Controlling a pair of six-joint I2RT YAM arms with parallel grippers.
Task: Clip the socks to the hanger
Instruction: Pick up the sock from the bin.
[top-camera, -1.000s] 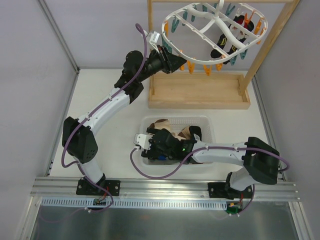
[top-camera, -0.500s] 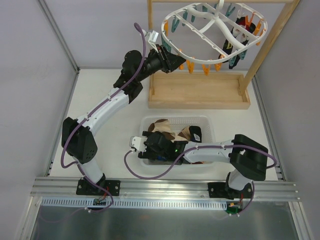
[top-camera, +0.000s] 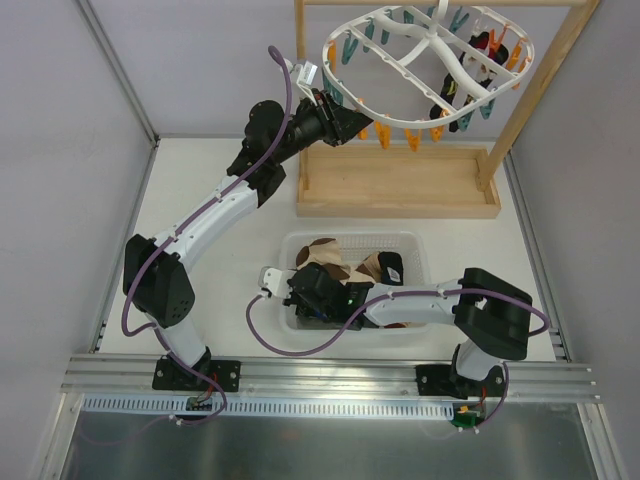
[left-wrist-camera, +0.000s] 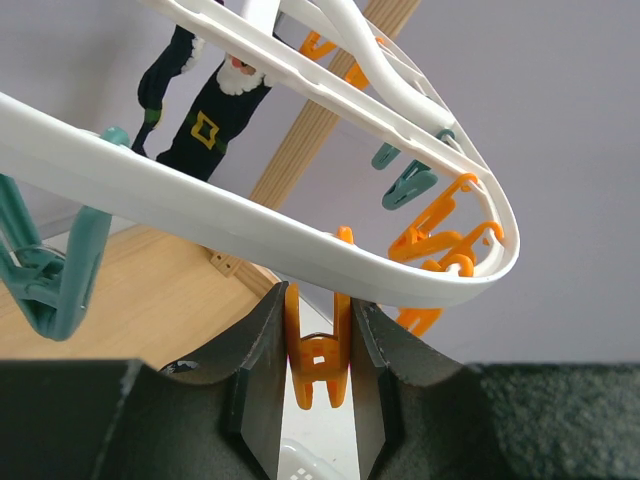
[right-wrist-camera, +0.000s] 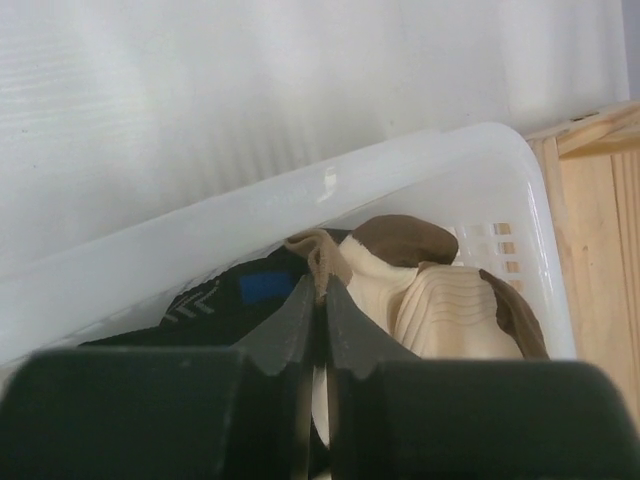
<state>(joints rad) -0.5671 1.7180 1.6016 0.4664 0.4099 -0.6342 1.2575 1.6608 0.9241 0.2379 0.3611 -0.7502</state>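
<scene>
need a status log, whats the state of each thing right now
left claw: shut on orange peg
right claw: shut on tan sock in basket
hanger: hanging, partly loaded
black socks: hanging from hanger
basket: partly full

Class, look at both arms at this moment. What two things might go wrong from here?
The right end effector pinches only a thin edge of the tan sock, so it may slip free on leaving the basket. The left end effector squeezes an orange peg on the hanger, which may swing and tug it loose.
</scene>
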